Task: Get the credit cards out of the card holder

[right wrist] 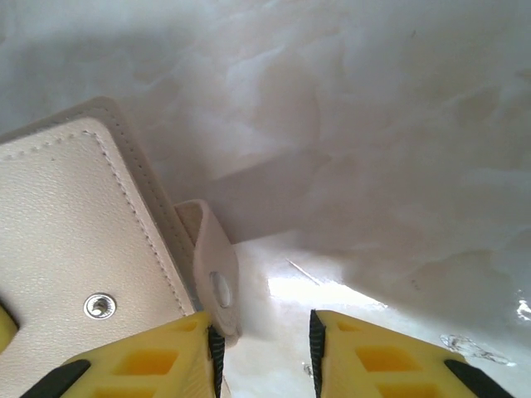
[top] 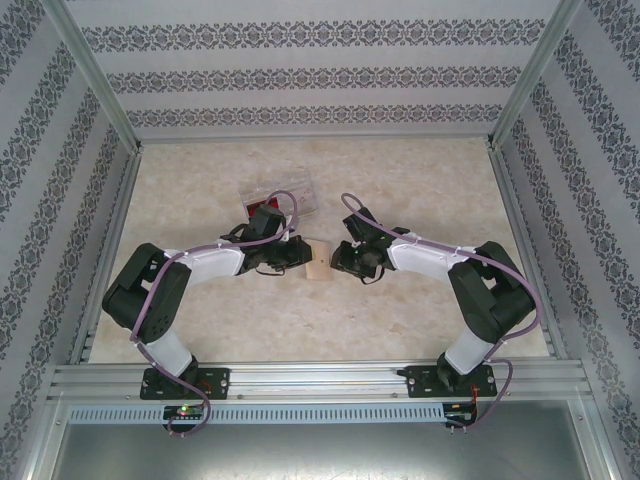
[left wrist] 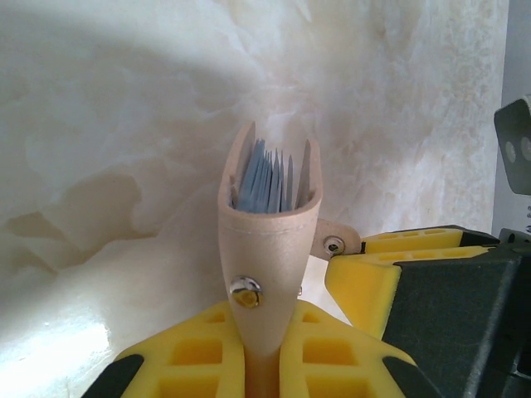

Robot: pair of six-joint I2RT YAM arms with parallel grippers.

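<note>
The left hand (top: 298, 255) is clamped on the left edge of the beige holder (top: 318, 260), which it holds above the tabletop (top: 420, 180) midway between the two arms. From the left wrist, the fingers (left wrist: 191, 352) grip the holder (left wrist: 265, 240) on both sides just below a metal snap stud (left wrist: 247, 292). The holder's long axis runs front to back, across that hand's direction. Its open edge is turned up toward the camera, showing a fan of blue-grey leaves (left wrist: 265, 178) packed between the two beige walls. Whether any of those leaves are cards or just pockets cannot be told, and no orange or dark card stands out.

The right hand (top: 352, 258) faces the left from the holder's far side, just beside it and the nearer of the two to the open end. Its fingers (right wrist: 390, 361) are apart and grip nothing. From the right wrist, the stitched panel of the holder (right wrist: 75, 249) lies to the left, and the strap tab (right wrist: 214, 257) with its snap hangs against the inner face of the left-hand finger. The gap itself looks onto bare tabletop. By these views, the right hand must shift toward the holder's mouth before it can pinch a card.

Farther back, a clear box (top: 278, 195) rests behind the left hand. No brand, label or writing can be read.
</note>
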